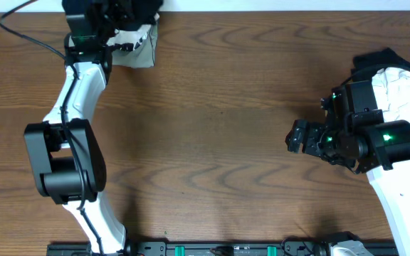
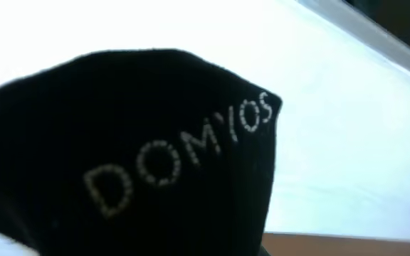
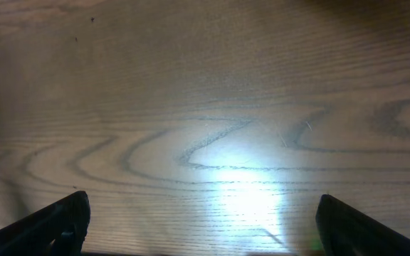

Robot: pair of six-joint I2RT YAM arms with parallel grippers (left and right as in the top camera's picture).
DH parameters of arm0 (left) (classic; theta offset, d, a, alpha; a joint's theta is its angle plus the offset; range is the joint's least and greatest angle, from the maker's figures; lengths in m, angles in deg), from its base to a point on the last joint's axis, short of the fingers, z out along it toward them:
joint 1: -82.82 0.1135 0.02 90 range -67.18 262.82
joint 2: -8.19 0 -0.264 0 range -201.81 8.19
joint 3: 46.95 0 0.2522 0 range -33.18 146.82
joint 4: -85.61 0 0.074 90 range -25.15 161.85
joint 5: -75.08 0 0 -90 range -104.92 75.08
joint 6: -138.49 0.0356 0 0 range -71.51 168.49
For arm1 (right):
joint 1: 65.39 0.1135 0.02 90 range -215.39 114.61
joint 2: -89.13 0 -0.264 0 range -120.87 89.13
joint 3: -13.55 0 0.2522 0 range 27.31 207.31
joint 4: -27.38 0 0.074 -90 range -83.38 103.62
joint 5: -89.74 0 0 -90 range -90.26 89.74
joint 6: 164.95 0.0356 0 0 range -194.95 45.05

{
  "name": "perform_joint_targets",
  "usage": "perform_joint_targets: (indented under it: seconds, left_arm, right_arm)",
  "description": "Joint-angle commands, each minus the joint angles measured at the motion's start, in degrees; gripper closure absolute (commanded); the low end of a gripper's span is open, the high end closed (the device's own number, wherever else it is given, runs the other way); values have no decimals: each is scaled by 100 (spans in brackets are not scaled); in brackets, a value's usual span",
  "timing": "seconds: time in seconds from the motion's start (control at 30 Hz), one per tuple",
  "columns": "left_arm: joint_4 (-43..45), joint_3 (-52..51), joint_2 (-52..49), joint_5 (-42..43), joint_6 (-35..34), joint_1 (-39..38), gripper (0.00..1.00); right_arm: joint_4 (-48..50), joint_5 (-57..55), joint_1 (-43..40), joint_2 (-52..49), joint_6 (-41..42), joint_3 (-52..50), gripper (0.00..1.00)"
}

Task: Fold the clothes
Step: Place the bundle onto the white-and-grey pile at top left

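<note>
Left wrist shows black garment (image 2: 119,156), its lettering slanting up rightward.

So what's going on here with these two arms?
This is laundry folding, barely begun. The left pincer is shut at the table's far left corner, apparently pinching a black garment with DOMYOS lettering from a heap there. The right pincer hangs open over bare wood, holding nothing, with another heap of white and black clothes at the right edge.
</note>
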Motion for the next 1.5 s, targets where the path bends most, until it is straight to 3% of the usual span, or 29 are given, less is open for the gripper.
perform_joint_targets:
  seconds: [0.0,0.17,0.33,0.43,0.5,0.73,0.77,0.8,0.87,1.1,1.47]
  left_arm:
    - [238,164,-426,-448,-79,219,94]
    - [857,164,-1045,-461,-94,382,94]
    - [1676,164,-1694,-966,-94,466,87]
    - [1670,164,-1878,-1733,-94,527,85]
    - [1670,164,-1934,-2116,-94,599,79]
    - [1692,164,-1875,-2374,-96,949,72]
    - [1687,164,-1873,-2371,-96,1003,64]
    - [1665,164,-1869,-2369,-98,1045,48]
    - [1582,164,-1851,-2369,-166,1110,2]
    - [1475,164,-1582,-1982,-227,1161,2]
    - [-498,164,-72,-2111,-201,1268,2]
  right_arm:
    - [7,-44,-46,-15,-81,72,1]
    - [68,-42,-46,-15,-17,72,1]
    - [74,-42,-46,-15,-15,72,1]
    - [72,-42,-46,-15,-15,72,1]
    - [72,-42,-46,-15,-15,72,1]
    - [59,-39,-44,-15,-15,72,1]
    - [52,-37,-44,-15,-15,72,1]
    - [44,-37,-44,-15,-15,72,1]
    - [42,-37,-44,-15,-17,72,1]
    - [42,-39,-44,-15,-17,72,1]
    - [107,-39,-44,-15,-33,72,1]
